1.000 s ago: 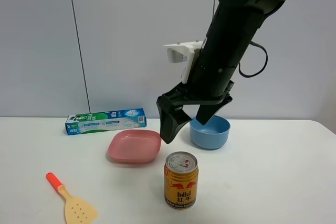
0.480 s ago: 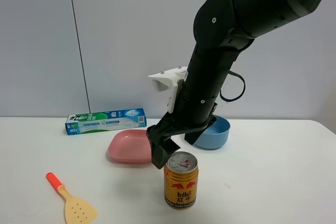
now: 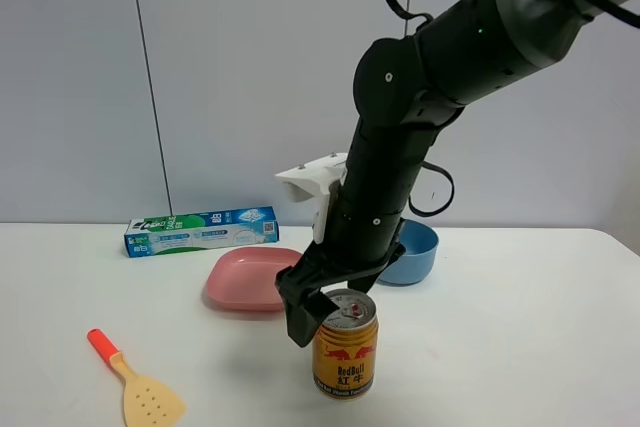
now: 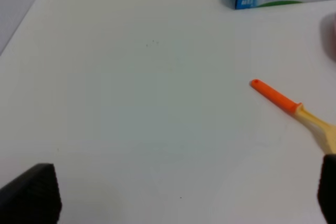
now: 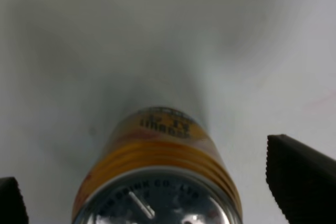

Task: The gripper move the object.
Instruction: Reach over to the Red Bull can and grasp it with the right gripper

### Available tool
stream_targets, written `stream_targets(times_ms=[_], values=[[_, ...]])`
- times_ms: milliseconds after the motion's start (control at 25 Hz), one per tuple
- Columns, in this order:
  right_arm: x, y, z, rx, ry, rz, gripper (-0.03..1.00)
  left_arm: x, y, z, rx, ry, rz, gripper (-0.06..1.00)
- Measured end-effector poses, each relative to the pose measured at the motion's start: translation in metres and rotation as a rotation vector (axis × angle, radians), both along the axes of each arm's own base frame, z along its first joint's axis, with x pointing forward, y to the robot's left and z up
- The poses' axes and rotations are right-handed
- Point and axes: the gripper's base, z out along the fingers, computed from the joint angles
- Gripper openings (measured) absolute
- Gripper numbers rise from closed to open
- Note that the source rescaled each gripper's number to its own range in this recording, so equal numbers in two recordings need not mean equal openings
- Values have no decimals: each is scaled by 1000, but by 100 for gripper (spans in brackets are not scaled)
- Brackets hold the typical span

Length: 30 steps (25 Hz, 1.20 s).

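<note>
The gold Red Bull can [image 3: 345, 349] stands upright on the white table near the front middle. My right gripper [image 3: 336, 309], a black claw on a thick black arm with a white box [image 3: 312, 183] at the wrist, is open and lowered over the can's top, one finger on each side. In the right wrist view the can [image 5: 157, 171] sits between the two black fingers [image 5: 299, 177], with gaps on both sides. My left gripper [image 4: 178, 192] is open and empty above bare table; it does not show in the exterior view.
A pink plate [image 3: 255, 282] and a blue bowl [image 3: 418, 252] lie just behind the can. A toothpaste box [image 3: 200, 230] lies at the back left. An orange-handled spatula [image 3: 135, 382] lies front left and shows in the left wrist view [image 4: 283, 103].
My right arm came almost straight down from higher above the can. Its open fingers now straddle the top of the can. The can has not moved.
</note>
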Motion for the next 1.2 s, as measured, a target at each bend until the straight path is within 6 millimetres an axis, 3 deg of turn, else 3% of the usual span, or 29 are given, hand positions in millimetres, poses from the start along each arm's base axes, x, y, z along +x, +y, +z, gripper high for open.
stream_targets(times_ms=[520, 800, 1080, 1160, 1200], values=[[1, -1, -7, -24, 2, 11, 90, 0, 0, 0, 2, 0, 0, 100], [1, -1, -30, -69, 60, 14, 90, 0, 0, 0, 1, 0, 0, 100], [1, -1, -31, -71, 63, 14, 90, 0, 0, 0, 1, 0, 0, 100], [1, -1, -31, -71, 63, 14, 83, 0, 0, 0, 1, 0, 0, 100], [1, -1, -31, -71, 63, 14, 74, 0, 0, 0, 2, 0, 0, 100]])
